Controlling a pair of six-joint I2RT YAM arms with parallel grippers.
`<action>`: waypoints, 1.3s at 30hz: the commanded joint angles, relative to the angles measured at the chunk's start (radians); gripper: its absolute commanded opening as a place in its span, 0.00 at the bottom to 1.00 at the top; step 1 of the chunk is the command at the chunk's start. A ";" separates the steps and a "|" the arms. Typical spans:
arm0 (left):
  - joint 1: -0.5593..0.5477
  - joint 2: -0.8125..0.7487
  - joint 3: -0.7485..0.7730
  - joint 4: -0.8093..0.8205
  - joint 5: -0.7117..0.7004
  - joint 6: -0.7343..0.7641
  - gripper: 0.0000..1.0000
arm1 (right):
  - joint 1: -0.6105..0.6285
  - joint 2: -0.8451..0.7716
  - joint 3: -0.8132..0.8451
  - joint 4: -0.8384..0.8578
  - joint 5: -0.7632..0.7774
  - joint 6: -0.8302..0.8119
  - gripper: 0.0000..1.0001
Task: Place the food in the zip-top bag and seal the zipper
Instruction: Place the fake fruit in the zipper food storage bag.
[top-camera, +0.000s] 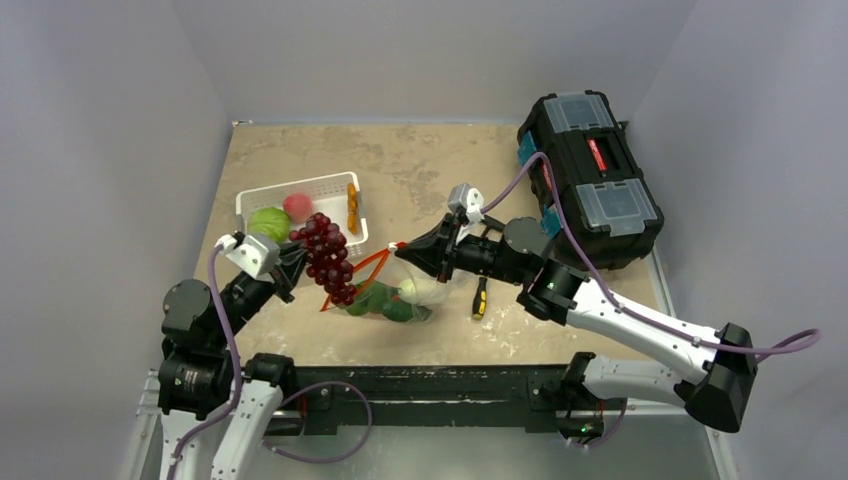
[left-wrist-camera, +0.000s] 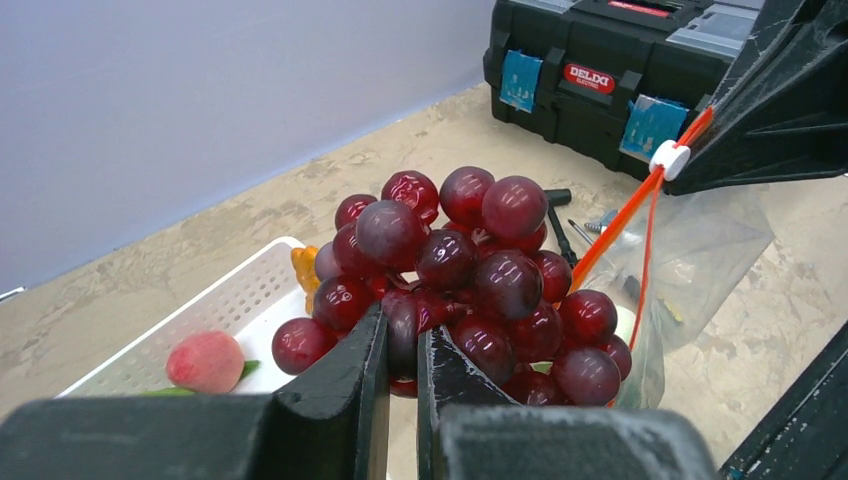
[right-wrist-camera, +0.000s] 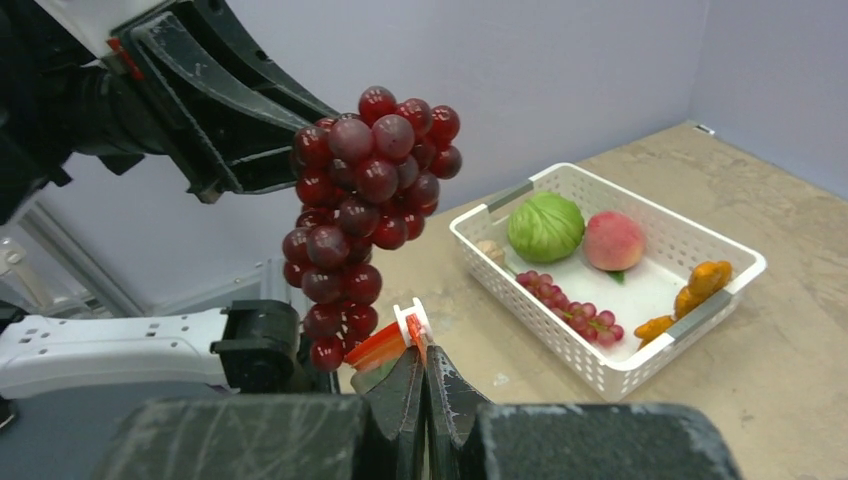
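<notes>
Grapes (top-camera: 328, 258), dark red, hang from the left gripper (left-wrist-camera: 403, 340), whose fingers pinch the bunch just beside the raised mouth of the zip-top bag (left-wrist-camera: 700, 255). We see the right gripper (right-wrist-camera: 424, 365) with fingers pressed together on the red-orange zipper (left-wrist-camera: 620, 225) near its white slider (left-wrist-camera: 670, 158); the green cabbage (right-wrist-camera: 545, 227) and pink peach (right-wrist-camera: 613, 240) lie in the white basket (right-wrist-camera: 570, 345) behind them.

Even, soft light; wrist views blur near foreground, faint shadows.
</notes>
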 joint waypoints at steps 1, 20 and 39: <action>-0.004 -0.021 -0.063 0.251 -0.005 -0.097 0.00 | -0.002 0.010 0.046 0.100 -0.064 0.063 0.00; -0.004 -0.128 -0.266 0.452 -0.080 -0.151 0.00 | -0.005 0.167 0.125 0.146 0.164 0.698 0.00; -0.004 -0.107 -0.174 0.095 0.254 -0.105 0.00 | -0.013 0.174 0.144 0.267 0.176 0.804 0.00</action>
